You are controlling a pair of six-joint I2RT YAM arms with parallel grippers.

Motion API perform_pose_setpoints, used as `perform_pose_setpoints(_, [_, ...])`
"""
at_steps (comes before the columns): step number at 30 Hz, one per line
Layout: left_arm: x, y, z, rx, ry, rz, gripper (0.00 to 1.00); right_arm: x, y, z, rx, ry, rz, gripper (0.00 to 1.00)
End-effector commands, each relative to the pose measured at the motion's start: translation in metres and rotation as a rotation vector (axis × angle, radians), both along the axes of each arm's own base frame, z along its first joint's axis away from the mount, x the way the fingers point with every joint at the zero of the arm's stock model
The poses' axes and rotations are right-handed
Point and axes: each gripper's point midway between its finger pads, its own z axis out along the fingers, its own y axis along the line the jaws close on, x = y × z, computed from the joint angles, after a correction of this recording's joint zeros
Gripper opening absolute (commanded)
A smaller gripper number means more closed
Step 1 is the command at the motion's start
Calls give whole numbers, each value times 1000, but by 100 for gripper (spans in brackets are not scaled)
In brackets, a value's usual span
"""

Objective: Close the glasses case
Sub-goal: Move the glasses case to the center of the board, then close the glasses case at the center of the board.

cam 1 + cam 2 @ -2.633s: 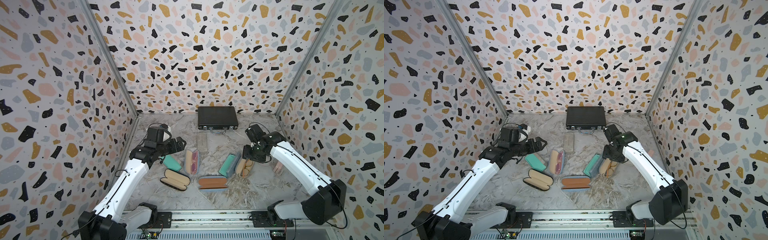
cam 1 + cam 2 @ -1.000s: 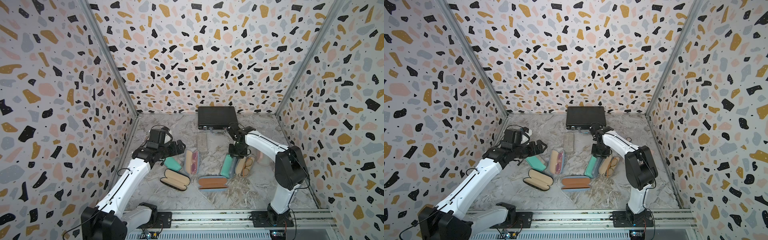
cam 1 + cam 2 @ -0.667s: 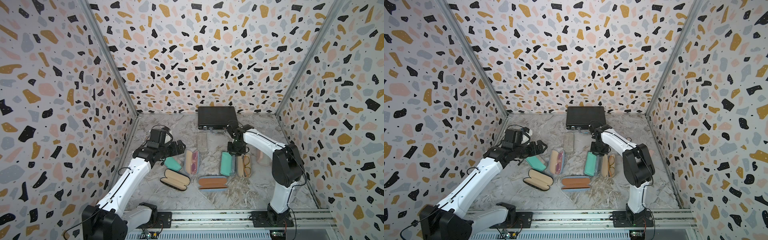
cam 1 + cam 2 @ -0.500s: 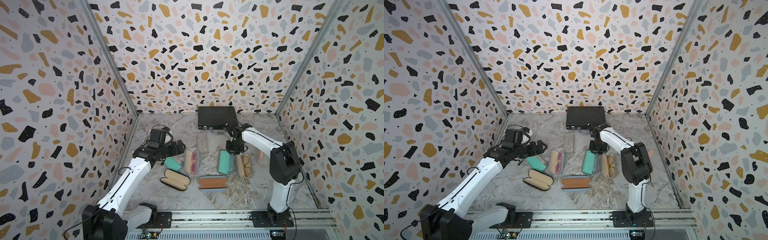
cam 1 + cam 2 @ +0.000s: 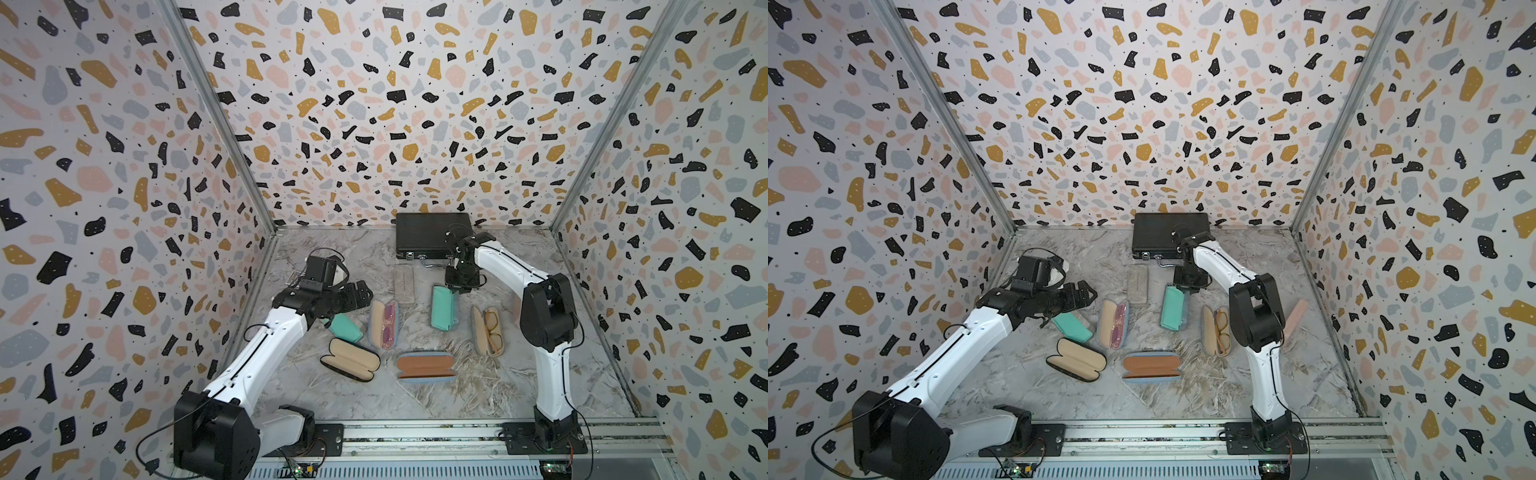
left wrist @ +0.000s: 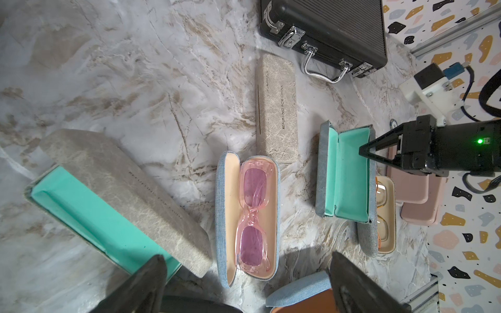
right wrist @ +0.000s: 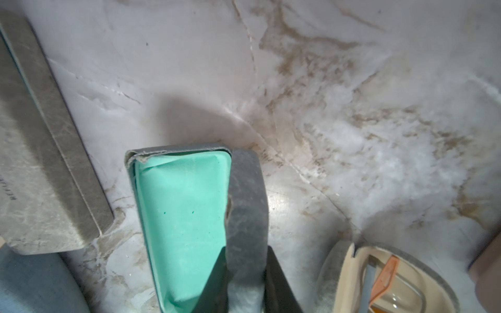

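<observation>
Looking down in both top views, the teal-lined case [image 5: 442,307] is lying open around the middle of the counter [image 5: 353,257], a bit toward the back edge. It's just in front of the black briefcase [image 5: 432,239], which is sitting against that edge. The right gripper [image 5: 461,282] is reaching down onto the case's back end and touching it. Toward the left edge, the left gripper [image 5: 361,297] is hovering with its jaws spread and nothing in them. It's hanging just beside a second teal case [image 5: 345,328] and an open case holding pink sunglasses [image 5: 384,324]. A closed grey case [image 5: 404,284] is lying just beside the teal-lined one, on the side toward the left edge.

Left wrist view next. The left gripper [image 6: 246,258] is showing its fingers [image 6: 141,290] far apart and gripping nothing. The teal-lined case [image 6: 344,173] is sitting open with lining showing on both halves. The right gripper [image 6: 363,151] is poking in at one long rim.

Right wrist view is the clearest. The right gripper [image 7: 246,252] is pinching the grey wall of the teal-lined case [image 7: 184,216]. One of the fingers [image 7: 283,290] is pressing from outside and the other from the lining side. The closed grey case [image 7: 40,162] is lying near but apart, and an open case with amber glasses [image 7: 379,284] is peeking in at the frame's corner.
</observation>
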Motion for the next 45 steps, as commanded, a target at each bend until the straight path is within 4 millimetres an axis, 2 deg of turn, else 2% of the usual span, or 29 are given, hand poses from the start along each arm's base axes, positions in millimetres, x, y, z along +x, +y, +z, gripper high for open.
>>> perform_pose_setpoints(1, [16,-9,13,-45,-46,-16,94,10,-5,13,26,-15,42,20])
perform_pose_setpoints(7, [28,-23,6,-105,-10,-36,93,24,-10,4,58,-24,58,21])
perform_pose_setpoints(16, [46,-38,-4,-165,42,-54,90,33,-5,5,109,-45,78,31])
perform_pose_setpoints(24, [57,-50,-4,-196,65,-74,82,29,-6,18,123,-65,94,38])
perform_pose_setpoints(32, [59,-76,1,-204,69,-125,76,19,-16,41,102,-104,88,45])
perform_pose_setpoints(38, [61,-97,0,-199,85,-167,56,7,-29,57,65,-131,78,51])
perform_pose_setpoints(42, [60,-113,-5,-199,107,-200,35,-4,-43,65,31,-150,64,53])
perform_pose_setpoints(45, [59,-124,-12,-188,128,-226,18,-12,-53,65,-2,-154,55,49])
